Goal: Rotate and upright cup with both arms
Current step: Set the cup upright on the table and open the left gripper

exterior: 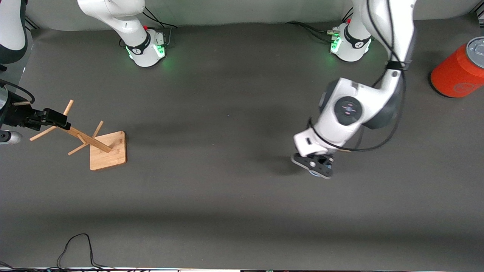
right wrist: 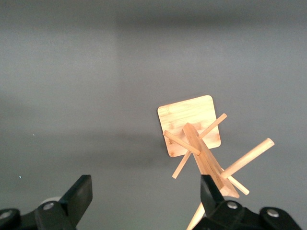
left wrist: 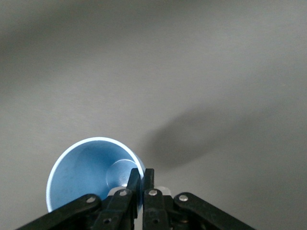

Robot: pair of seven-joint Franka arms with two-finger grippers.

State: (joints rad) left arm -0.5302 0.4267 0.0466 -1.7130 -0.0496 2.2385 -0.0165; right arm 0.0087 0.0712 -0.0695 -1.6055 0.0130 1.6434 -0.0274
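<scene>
The pale blue cup (left wrist: 86, 175) shows its open mouth and inner bottom in the left wrist view. My left gripper (left wrist: 141, 176) is shut on its rim, one finger inside the wall and one outside. In the front view the left gripper (exterior: 314, 166) points down over the table toward the left arm's end, and it hides nearly all of the cup (exterior: 314, 173). My right gripper (right wrist: 144, 186) is open with nothing between its fingers. It hangs by the top pegs of the wooden rack at the right arm's end (exterior: 49, 118).
A wooden peg rack (exterior: 107, 150) on a square base stands toward the right arm's end, also in the right wrist view (right wrist: 192, 125). A large red-orange can (exterior: 458, 71) stands at the left arm's end. A black cable (exterior: 75, 247) loops at the table's near edge.
</scene>
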